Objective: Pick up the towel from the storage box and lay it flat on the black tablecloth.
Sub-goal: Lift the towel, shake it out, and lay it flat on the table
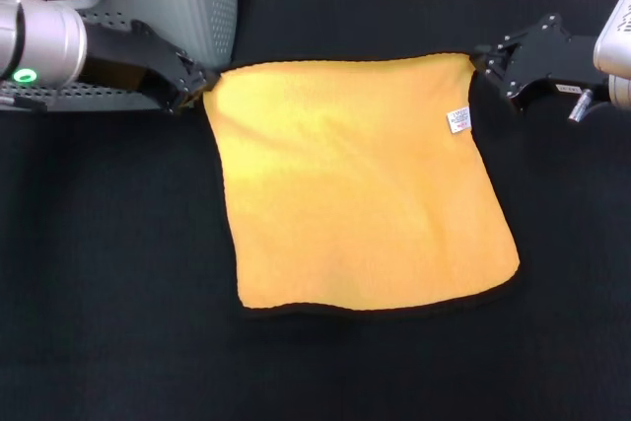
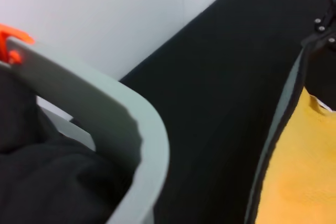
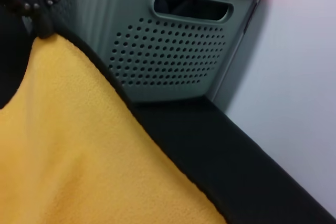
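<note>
The towel (image 1: 360, 184) has its near part on the black tablecloth (image 1: 118, 273) and its far edge held up off it, just beside the storage box (image 1: 173, 7). Left gripper (image 1: 200, 81) and right gripper (image 1: 483, 64) each sit pinched on a far corner. Risk: lifting away before fully letting go would drag a corner up and wrinkle or fold the far edge.

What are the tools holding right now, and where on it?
The towel: left tool at its far left corner, right tool at its far right corner. Only its near part lies on the tablecloth; the far edge is held up.
</note>
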Robot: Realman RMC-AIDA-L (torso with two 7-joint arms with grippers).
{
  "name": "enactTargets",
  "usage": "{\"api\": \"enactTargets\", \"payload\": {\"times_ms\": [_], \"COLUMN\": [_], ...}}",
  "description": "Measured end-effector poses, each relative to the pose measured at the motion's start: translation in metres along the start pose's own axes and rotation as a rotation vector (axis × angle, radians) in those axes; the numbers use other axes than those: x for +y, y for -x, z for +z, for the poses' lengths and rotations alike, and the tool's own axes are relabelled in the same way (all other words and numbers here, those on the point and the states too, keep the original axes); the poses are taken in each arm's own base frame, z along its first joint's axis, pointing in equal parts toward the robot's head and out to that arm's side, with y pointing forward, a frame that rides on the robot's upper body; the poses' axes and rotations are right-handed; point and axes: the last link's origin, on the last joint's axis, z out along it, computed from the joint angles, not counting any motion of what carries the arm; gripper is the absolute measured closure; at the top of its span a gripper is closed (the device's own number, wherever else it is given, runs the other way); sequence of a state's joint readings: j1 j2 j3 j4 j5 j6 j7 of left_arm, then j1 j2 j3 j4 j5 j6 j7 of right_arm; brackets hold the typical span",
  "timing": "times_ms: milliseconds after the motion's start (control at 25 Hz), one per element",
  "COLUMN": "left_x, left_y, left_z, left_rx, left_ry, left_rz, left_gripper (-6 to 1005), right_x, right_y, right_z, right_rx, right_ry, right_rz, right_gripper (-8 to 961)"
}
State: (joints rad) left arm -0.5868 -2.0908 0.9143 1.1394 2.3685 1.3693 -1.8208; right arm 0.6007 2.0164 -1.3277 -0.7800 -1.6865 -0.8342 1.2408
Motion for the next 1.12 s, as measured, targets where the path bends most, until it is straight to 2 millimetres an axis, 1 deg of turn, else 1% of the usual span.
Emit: {"api": "enactTargets", "payload": {"times_ms": [120, 200, 720, 920, 1080, 1120], "left_x": [0.0065, 0.0075, 0.0059, 0.0051, 0.0048, 0.0052], "left_y": [-0.0013, -0.0018, -0.0036, -0.0041, -0.0032, -0.003], "left_z": [0.0066, 0.0076, 0.0076, 0.0084, 0.0085, 0.0088], "left_rx": [-0.02, -0.023, -0.017, -0.011, -0.006, -0.005], "left_ry": [0.028, 0.032, 0.02, 0.013, 0.009, 0.01], "left_rz": [0.014, 0.014, 0.006, -0.004, -0.014, -0.013], "left_gripper": [968, 968, 966, 957, 927, 888], "right_x": [0.0004, 0.0002, 0.0, -0.0044, -0.0036, -0.006], "right_y": [0.0001, -0.0001, -0.0044, -0.0084, -0.0063, -0.0059], "right_z": [0.0008, 0.0008, 0.0001, 0.0027, 0.0032, 0.0035], "right_rx": [0.001, 0.002, 0.012, 0.039, 0.029, 0.027], "right_ry": [0.002, 0.0, -0.008, -0.043, -0.046, -0.064], "right_rz": [0.003, 0.003, 0.01, 0.008, 0.015, 0.035], "right_gripper": [934, 933, 915, 903, 838, 822]}}
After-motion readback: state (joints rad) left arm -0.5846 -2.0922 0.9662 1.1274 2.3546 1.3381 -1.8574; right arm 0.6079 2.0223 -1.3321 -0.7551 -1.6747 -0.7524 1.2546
